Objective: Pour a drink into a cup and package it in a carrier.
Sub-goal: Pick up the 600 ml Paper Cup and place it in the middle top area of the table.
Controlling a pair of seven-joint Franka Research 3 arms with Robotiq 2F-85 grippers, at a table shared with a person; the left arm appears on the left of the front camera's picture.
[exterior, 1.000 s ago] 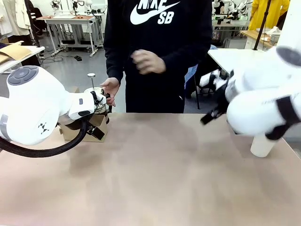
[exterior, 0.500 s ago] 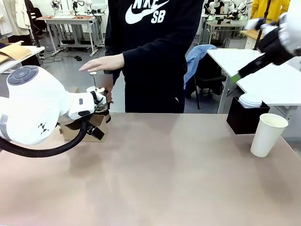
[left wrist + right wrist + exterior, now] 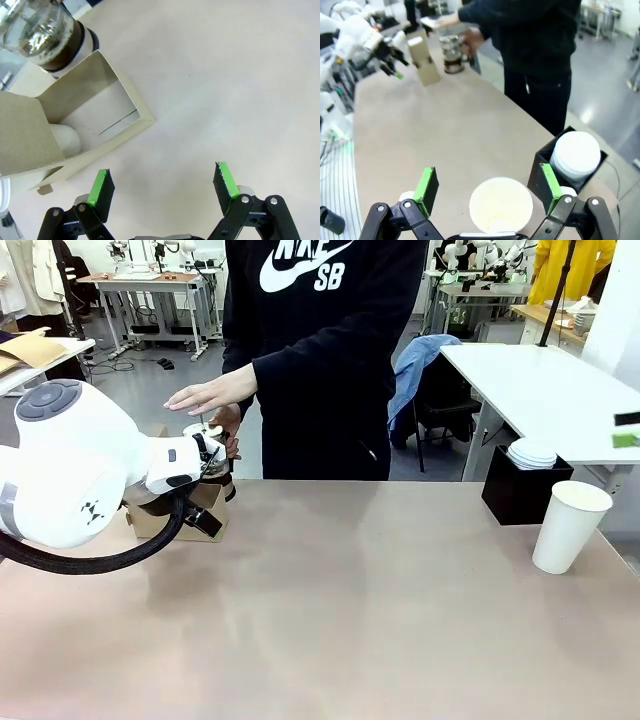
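Cup (image 3: 501,205): white paper, open-topped, upright on table (image 3: 350,620), lower centre of right wrist view. Right gripper (image 3: 489,186): jaws apart, above cup, not touching. Black box (image 3: 520,498) of white lids (image 3: 532,452): just beside cup. Left gripper (image 3: 162,183): jaws apart, holding nothing, over bare table. Carrier (image 3: 100,115): upper left, near it. Jar (image 3: 35,30) with dark drink (image 3: 57,55): behind carrier, person's hand (image 3: 205,397) above.

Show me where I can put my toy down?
Free: the wide middle of the tan table, from the brown cardboard carrier across to the tall white paper cup, and the near side. Crowded: the far-left corner, with the clear glass jar and a person's hand, and the black box by the cup.
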